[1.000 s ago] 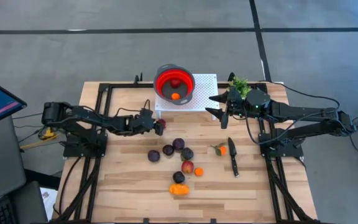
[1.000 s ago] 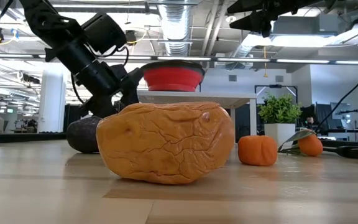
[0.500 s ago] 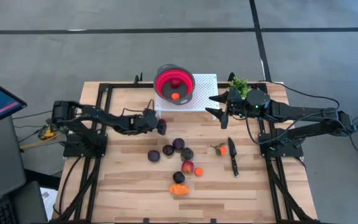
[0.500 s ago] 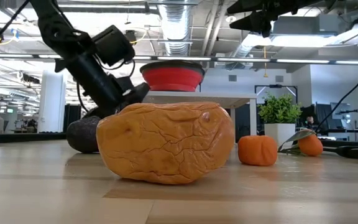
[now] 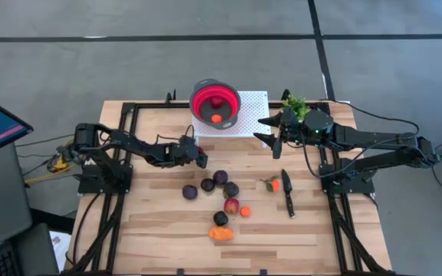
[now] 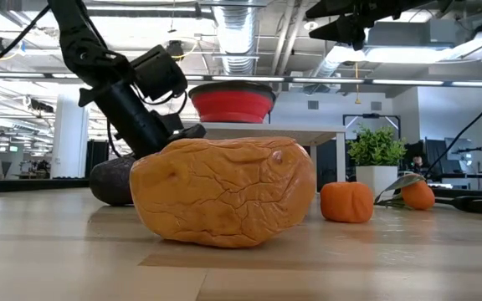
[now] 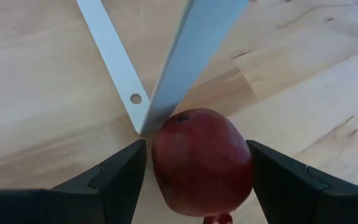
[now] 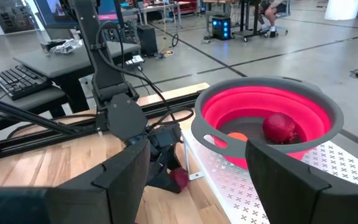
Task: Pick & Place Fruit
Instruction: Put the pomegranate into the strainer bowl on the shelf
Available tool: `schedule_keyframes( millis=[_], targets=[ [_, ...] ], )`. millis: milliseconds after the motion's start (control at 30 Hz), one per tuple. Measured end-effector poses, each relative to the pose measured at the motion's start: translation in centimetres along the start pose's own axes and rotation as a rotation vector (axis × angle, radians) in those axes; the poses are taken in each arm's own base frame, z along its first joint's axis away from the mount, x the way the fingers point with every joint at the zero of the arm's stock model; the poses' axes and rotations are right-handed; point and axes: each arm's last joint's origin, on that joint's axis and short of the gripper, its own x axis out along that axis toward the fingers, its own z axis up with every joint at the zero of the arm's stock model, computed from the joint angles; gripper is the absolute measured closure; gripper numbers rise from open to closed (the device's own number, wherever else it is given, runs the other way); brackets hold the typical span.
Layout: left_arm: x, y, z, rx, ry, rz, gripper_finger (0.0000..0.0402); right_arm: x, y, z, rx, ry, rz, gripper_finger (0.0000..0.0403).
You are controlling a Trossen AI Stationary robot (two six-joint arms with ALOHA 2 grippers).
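A dark red fruit lies on the wooden table beside a leg of the white stand. My left gripper is open, slanting down over it with one finger on either side; whether a finger touches it I cannot tell. The right wrist view shows this gripper over the red fruit. More fruit lies mid-table: plums, a red-yellow ball and a larger orange piece. My right gripper waits open, high beside the red bowl.
The red bowl holds a red fruit and a small orange and stands on the white perforated stand. A black-handled knife and an orange with a leaf lie at the right. A potted plant stands at the back.
My left gripper has come down and moved toward the table's right, over the red fruit by the stand, its fingers staying apart. The fruit has stayed where it was.
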Motion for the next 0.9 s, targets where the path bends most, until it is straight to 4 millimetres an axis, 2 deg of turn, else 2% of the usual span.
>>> schedule_keyframes(
  millis=[133,433,733,900],
  targets=[
    [0.01,-0.01,0.00,-0.002,0.000,-0.002,0.0148,0.00,0.00,0.00,0.000,0.000,0.000,0.0143],
    [0.02,-0.05,0.01,-0.006,0.000,-0.008,0.0215,0.00,0.00,0.00,0.000,0.000,0.000,0.0143],
    [0.02,-0.06,0.00,-0.005,0.000,-0.008,0.0207,0.00,0.01,0.00,0.000,0.000,0.000,0.0143],
    [0.02,-0.10,-0.03,-0.001,0.016,-0.023,0.0218,0.00,0.01,0.00,0.000,0.000,0.000,0.0143]
  ],
)
